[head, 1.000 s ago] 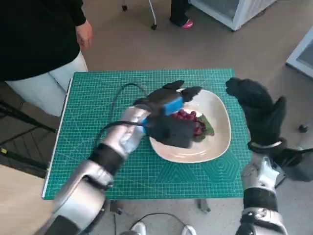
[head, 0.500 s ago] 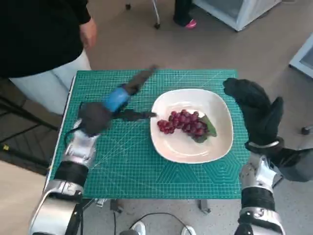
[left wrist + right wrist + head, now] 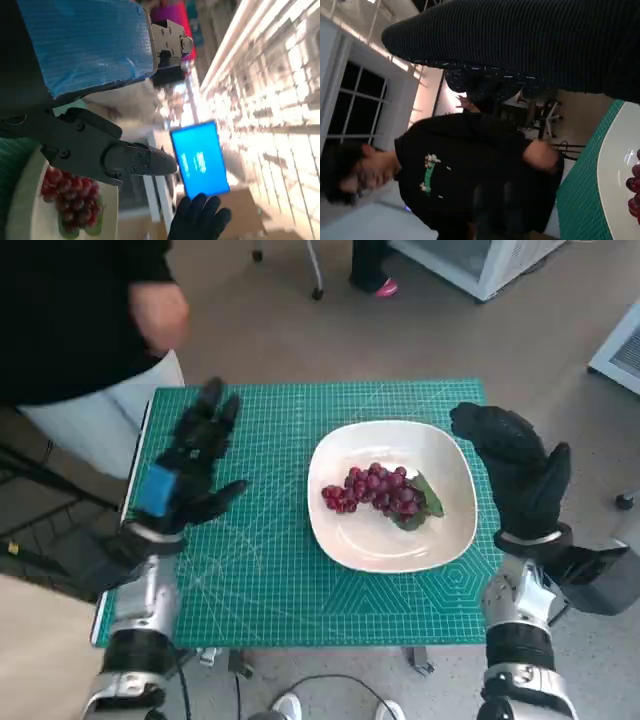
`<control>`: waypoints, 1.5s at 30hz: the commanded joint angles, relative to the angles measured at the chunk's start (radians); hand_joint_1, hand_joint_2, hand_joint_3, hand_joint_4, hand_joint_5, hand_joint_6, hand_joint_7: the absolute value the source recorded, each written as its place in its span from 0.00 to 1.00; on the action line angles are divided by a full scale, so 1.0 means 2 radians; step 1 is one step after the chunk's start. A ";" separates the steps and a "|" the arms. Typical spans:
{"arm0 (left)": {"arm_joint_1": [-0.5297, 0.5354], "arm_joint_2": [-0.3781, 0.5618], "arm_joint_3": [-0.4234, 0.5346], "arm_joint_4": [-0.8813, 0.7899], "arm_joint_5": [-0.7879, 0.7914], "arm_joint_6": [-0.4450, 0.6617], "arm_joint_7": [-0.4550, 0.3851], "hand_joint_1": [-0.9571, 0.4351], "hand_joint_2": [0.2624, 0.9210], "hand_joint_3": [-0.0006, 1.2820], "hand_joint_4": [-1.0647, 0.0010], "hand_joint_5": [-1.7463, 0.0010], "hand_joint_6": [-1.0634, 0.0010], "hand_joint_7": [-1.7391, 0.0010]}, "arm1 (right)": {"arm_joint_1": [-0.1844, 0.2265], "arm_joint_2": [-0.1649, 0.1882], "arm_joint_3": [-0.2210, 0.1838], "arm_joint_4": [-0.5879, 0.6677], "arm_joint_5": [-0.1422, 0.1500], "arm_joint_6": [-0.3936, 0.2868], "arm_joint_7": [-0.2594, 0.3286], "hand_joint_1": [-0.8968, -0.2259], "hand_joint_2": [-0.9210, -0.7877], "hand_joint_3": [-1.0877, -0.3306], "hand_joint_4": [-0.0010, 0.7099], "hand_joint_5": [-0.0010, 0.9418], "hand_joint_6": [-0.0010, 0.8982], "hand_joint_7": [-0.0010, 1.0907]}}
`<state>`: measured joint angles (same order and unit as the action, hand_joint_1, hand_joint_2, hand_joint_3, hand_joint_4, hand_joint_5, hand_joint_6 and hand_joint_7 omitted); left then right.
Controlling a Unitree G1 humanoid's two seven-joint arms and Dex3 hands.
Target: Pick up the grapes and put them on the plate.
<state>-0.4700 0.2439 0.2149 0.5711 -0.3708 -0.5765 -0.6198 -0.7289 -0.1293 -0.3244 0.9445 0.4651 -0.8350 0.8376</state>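
Head view, step in hand: the grapes (image 3: pixel 378 491) lie on the plate (image 3: pixel 440 540), so the placing looks done; what remains, by my judgement, is a clean retreat. Keep both hands high and wide of the plate rim and avoid sweeping across the dish.
Head view, left robot hand (image 3: pixel 188 472): at the left of the frame over the green mat of the table (image 3: pixel 280 580), fingers spread and holding nothing, well apart from the plate.
Head view, right robot hand (image 3: pixel 520 475): at the right of the frame, just beside the plate's right edge, raised and gripping nothing; fingers loosely apart.
Head view, grapes: centre-right of the frame, on a green leaf in the middle of the plate, between the two hands, touched by neither.
Head view, bystander: a person (image 3: pixel 70 310) stands at the upper left, near the table's corner.
Left wrist view: grapes (image 3: pixel 67 197) at the lower left on the plate (image 3: pixel 20 210), beyond the empty black fingers (image 3: pixel 125 157); the right robot hand (image 3: pixel 197 220) shows at the bottom centre.
Right wrist view: a sliver of grapes (image 3: pixel 635 192) and plate (image 3: pixel 615 175) at the right edge; the glove (image 3: pixel 530 45) spans the top, grip not readable here.
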 commanded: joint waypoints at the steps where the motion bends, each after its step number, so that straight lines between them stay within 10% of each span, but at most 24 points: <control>1: 0.023 -0.004 0.009 -0.025 -0.003 -0.007 0.010 0.22 1.00 0.28 1.00 1.00 0.93 1.00 | 0.009 0.004 0.000 0.010 -0.005 0.000 -0.001 0.76 0.00 0.84 0.87 0.01 0.64 0.02; 33: 0.088 -0.037 0.025 -0.122 -0.034 0.039 0.046 0.42 0.99 0.06 0.92 0.99 0.83 0.93 | 0.011 -0.004 0.001 0.023 -0.007 -0.003 0.009 0.80 0.00 0.88 0.90 0.01 0.67 0.03; 45: 0.087 -0.045 0.012 -0.106 0.038 -0.005 0.096 0.60 1.00 0.17 0.82 0.99 0.99 0.70 | 0.008 -0.006 0.001 0.029 -0.007 -0.007 0.008 0.81 0.00 0.88 0.91 0.01 0.68 0.02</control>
<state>-0.3032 0.1515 0.2487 0.3473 -0.3235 -0.5652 -0.4408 -0.7268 -0.1370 -0.3211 0.9865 0.4635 -0.8526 0.8481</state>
